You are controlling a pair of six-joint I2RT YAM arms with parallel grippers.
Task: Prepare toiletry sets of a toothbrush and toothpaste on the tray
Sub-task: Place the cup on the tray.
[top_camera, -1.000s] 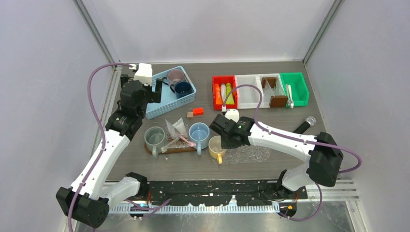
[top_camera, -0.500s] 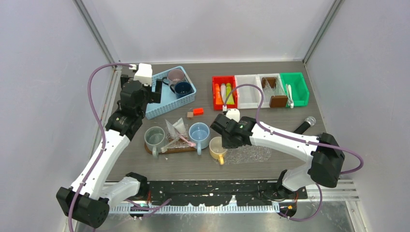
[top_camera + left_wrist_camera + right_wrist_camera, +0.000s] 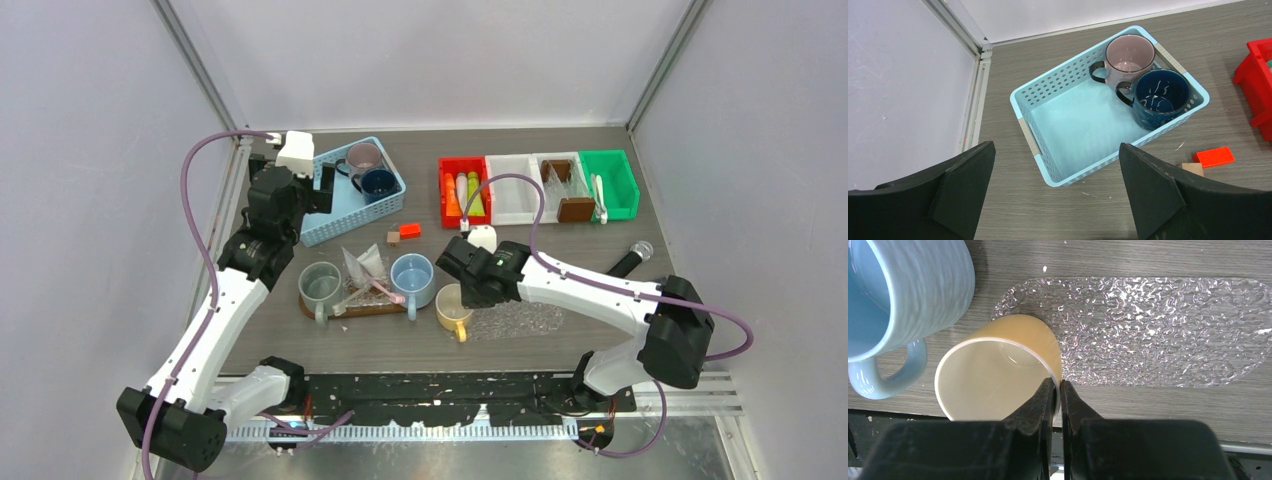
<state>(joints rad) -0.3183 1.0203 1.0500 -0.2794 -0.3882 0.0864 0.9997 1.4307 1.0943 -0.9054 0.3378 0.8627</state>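
1. Grey table [image 3: 400, 345]: clear tray [image 3: 1158, 330] lies at 5 o'clock.
2. Blue basket [image 3: 1058, 85], at 10 o'clock: left gripper [image 3: 1057, 150] hovers above it, fingers fully spread, holding nothing.
3. Yellow mug [image 3: 998, 380], at the tray's 9 o'clock end: right gripper [image 3: 1058, 385] pinches its rim.
4. Toothpaste tubes [image 3: 473, 195]: inside red bin [image 3: 445, 200], 12 o'clock.

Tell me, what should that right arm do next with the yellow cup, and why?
Probably lift the cream-yellow mug slightly and shift it further onto the clear tray. The right gripper has its fingers closed on the rim, and the mug stands only at the tray's left end.
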